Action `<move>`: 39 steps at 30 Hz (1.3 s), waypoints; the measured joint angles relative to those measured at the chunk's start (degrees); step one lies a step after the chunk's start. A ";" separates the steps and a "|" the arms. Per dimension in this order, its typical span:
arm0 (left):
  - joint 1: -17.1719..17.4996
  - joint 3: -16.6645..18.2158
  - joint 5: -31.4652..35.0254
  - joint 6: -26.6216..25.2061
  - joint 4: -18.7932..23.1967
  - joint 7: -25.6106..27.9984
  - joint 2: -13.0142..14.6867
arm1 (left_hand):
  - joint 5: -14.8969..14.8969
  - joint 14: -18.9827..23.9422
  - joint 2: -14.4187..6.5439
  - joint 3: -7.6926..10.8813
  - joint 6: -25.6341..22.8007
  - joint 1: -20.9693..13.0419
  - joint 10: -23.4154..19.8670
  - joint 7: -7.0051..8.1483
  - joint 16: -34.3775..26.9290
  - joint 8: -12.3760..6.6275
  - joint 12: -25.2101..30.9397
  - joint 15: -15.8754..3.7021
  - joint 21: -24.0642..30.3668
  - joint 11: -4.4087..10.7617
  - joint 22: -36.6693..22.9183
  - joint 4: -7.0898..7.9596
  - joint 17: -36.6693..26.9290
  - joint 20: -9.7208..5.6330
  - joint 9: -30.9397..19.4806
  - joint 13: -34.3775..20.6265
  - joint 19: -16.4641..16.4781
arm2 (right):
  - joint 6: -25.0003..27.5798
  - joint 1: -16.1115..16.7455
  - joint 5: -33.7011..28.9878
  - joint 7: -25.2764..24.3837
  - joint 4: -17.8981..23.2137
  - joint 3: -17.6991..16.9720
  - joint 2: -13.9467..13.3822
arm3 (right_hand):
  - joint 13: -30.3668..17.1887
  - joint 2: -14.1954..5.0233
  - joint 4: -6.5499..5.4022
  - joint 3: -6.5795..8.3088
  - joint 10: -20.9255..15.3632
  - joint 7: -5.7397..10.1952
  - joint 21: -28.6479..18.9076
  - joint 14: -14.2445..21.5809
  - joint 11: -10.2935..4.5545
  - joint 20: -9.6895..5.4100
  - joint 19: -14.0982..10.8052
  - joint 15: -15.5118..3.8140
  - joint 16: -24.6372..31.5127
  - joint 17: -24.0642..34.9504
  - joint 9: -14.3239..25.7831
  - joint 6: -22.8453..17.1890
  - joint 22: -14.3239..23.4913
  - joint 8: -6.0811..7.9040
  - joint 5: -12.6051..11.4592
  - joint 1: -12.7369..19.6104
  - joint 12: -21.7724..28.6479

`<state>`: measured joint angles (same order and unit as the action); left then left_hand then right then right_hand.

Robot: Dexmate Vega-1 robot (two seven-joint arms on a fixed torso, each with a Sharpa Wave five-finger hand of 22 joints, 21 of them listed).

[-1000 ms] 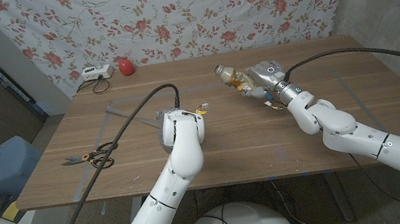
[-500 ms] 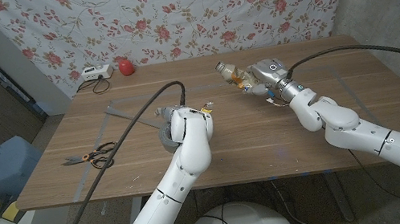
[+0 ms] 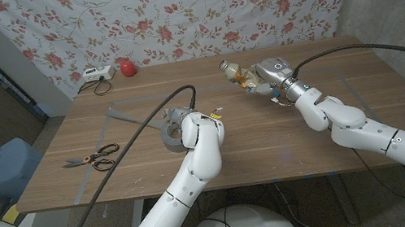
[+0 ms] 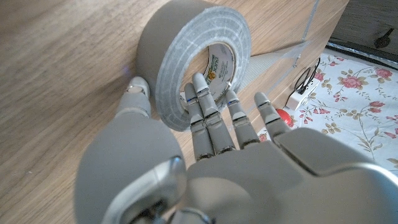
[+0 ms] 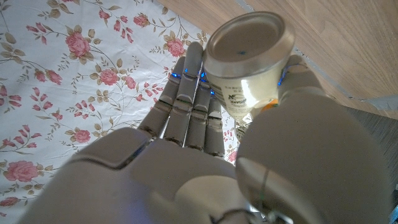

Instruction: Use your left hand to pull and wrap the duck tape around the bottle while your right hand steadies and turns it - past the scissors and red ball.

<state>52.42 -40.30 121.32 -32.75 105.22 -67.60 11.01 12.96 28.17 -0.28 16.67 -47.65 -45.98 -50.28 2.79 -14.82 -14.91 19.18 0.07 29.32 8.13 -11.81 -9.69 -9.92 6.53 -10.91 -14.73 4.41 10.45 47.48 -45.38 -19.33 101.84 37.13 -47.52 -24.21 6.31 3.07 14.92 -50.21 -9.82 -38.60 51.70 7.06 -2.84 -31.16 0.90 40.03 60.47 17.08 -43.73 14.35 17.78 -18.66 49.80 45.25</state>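
Clear bottle [image 3: 240,77] lies tilted, neck toward floral backdrop, right hand [image 3: 272,77] fingers clamped; left hand [image 4: 205,134] fingers closing on tape roll [image 4: 186,59].

In the head view the left hand [image 3: 187,121] hides part of the tape roll [image 3: 169,138]; the right hand [image 3: 272,77] covers the bottle [image 3: 234,73] body.

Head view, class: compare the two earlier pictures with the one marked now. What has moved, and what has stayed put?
The left hand has moved only slightly, leaving the roll of duct tape where it was; its fingers reach into the roll's core. The right hand keeps hold of the bottle, shifted slightly right. The scissors and the red ball have not moved.
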 measured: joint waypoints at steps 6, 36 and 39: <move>-0.12 -1.19 -0.57 -1.73 -1.82 3.60 0.55 | -2.63 3.82 1.69 2.37 -7.13 -1.68 -5.91 -2.91 -1.16 -2.28 2.85 1.26 2.01 -2.18 -0.28 -2.30 -0.01 -2.06 -0.21 -1.28 2.88 | -0.16 -0.37 -0.02 -0.02 -0.30 0.16 0.13 | 0.00 0.00 0.00 -0.13 -0.01 0.00 -0.24 0.01 0.00 0.02 0.00 -0.01 -0.21 0.18 0.10 0.00 0.00 -0.11 -0.01 0.00 0.00; 15.40 12.54 -44.85 -1.14 10.39 55.02 -2.13 | -2.83 12.66 2.06 5.11 -13.82 -8.51 -12.61 -5.38 -3.32 -3.20 4.67 -2.83 4.55 -4.35 -0.18 -0.52 -1.46 -1.13 -0.38 -1.47 7.22 | 1.54 -2.04 -3.42 -0.20 -1.40 2.15 1.40 | -0.51 0.00 -0.47 -0.62 -0.40 0.21 -1.05 0.34 0.01 -0.01 0.58 -0.30 -1.28 0.70 0.63 -0.83 -0.79 -1.00 -0.03 0.00 -0.53; 15.80 13.65 -50.86 1.62 10.91 61.53 -1.91 | -2.84 13.61 2.07 5.09 -14.19 -8.51 -13.03 -5.03 -3.28 -3.06 4.25 -4.08 4.80 -3.93 -0.18 -0.51 -1.07 -0.92 -0.50 -1.46 7.87 | 1.73 -2.10 -3.65 -0.26 -1.32 2.21 1.41 | -0.64 0.00 -0.70 -0.85 -0.40 0.21 -1.46 0.34 0.01 0.02 0.60 -0.30 -1.28 0.74 0.63 -0.84 -0.78 -1.09 -0.03 0.00 -0.57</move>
<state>68.22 -26.65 70.46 -31.13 116.14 -6.08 9.10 10.12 41.78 1.78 21.76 -61.84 -54.49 -63.32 -2.24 -18.10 -17.97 23.43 -4.01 34.12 4.20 -11.98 -10.20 -10.98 5.61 -11.41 -16.19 12.29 12.18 45.37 -49.03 -19.59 100.52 39.34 -46.11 -24.85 6.31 2.38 14.06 -50.61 -9.61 -40.06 52.03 7.06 -2.82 -30.56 0.60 38.75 61.20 17.71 -44.57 13.57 16.70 -18.69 49.80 44.68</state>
